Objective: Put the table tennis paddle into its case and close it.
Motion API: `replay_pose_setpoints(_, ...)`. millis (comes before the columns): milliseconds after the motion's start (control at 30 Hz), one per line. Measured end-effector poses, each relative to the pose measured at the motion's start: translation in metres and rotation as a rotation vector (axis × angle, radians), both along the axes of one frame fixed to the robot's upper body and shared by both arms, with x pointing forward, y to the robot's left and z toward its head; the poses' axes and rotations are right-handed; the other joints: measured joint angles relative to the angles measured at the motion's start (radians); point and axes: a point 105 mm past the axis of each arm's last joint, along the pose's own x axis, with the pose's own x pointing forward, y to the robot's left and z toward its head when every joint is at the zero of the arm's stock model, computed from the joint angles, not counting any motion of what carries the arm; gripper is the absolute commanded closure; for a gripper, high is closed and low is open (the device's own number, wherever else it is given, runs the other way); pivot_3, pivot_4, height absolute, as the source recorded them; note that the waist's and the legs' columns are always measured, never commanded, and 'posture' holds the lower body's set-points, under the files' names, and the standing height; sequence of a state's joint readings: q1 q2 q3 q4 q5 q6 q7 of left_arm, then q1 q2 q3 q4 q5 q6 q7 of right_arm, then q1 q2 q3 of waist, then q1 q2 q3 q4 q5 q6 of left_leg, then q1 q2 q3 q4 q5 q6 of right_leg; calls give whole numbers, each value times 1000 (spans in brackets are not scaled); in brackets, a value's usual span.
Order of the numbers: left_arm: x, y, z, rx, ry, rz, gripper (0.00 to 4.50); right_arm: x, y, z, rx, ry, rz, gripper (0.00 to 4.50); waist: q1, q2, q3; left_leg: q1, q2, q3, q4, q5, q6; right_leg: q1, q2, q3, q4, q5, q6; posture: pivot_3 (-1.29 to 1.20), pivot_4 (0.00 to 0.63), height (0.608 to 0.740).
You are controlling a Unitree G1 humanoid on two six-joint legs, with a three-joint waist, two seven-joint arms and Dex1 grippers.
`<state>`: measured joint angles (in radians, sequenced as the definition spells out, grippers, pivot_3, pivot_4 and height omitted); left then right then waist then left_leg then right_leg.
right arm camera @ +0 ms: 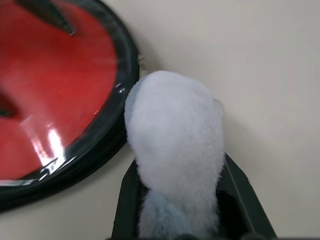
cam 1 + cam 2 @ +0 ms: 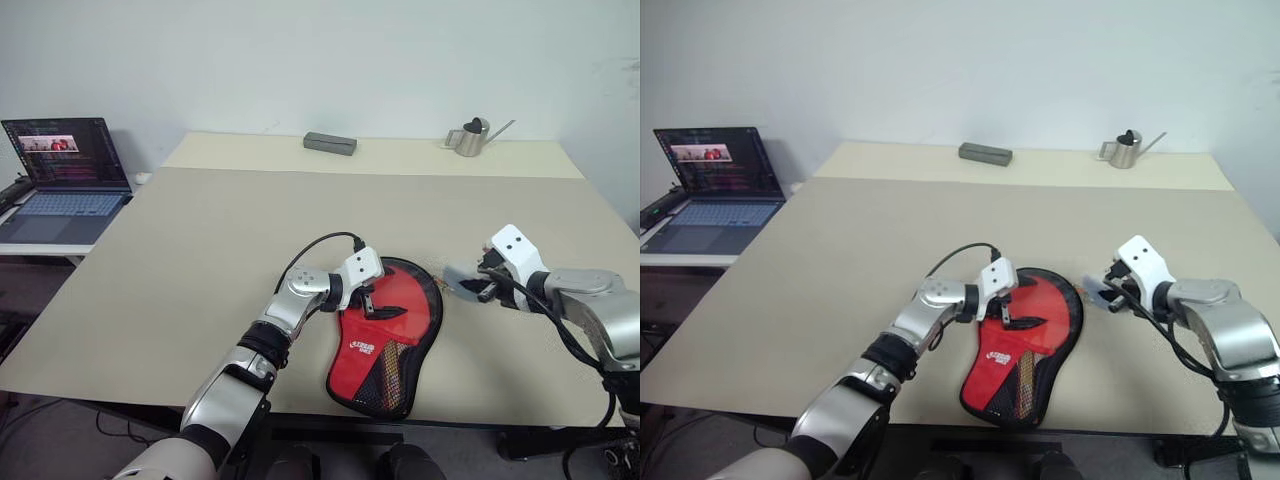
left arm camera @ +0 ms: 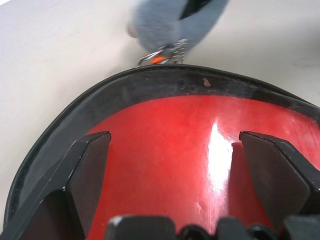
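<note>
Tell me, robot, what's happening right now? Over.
Left tool open, over the paddle lying in the closed case. Right tool shut on fluffy grey-white plush charm, beside the case rim. Nothing blocking.

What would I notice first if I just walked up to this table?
The bright red table tennis paddle case lying near the table's front edge, with the open left gripper over it. Just to its right, the right gripper is shut on a fluffy grey-white plush charm.
</note>
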<state>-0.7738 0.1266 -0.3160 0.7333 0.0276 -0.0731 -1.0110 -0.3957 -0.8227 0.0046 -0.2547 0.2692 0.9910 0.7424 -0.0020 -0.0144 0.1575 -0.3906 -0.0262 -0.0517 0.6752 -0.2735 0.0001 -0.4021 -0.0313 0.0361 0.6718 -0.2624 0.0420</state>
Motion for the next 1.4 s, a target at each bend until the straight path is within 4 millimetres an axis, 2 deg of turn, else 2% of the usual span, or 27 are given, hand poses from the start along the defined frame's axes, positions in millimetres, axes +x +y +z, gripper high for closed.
replay_pose_setpoints(167,-1,-1,-1,3,-3,-3,0,-27,-3,0,-13,55,34,4116,1,0,0,1,1,-2,-1,-1,1,5,1,-1,-6,0,0,0,150,740)
replay_pose_setpoints(233,-2,0,-3,12,-1,-4,0,-37,-2,-2,-16,77,47,4116,1,0,0,10,1,-2,-6,-1,2,14,1,-1,-13,-1,1,0,150,740)
replay_pose_setpoints(267,-3,0,-4,16,1,-7,0,-40,-1,-1,-14,82,55,4116,0,-1,-1,13,1,-1,-10,-1,2,16,1,-1,-15,-3,5,0,150,740)
replay_pose_setpoints(633,-5,-7,0,71,-58,-66,0,-49,4,3,19,99,62,4129,4,-1,-2,12,2,-3,-12,-1,1,17,0,-2,-20,-3,5,0,150,740)
replay_pose_setpoints(800,-6,-10,-2,82,-61,-87,0,-77,9,-2,28,178,122,4143,8,-3,-8,11,2,-5,-13,-3,2,19,0,-5,-25,0,1,0,150,740)
replay_pose_setpoints(1133,-7,-11,-5,85,-55,-85,0,-118,11,-14,52,294,189,4143,10,-8,-12,14,2,-7,-14,-5,2,23,-4,-7,-27,-4,7,0,150,740)
replay_pose_setpoints(1400,-9,-14,-6,83,-52,-92,0,-138,22,-10,87,311,269,4143,13,-9,-13,13,1,-12,-13,-6,1,25,-5,-18,-28,-6,6,0,150,740)
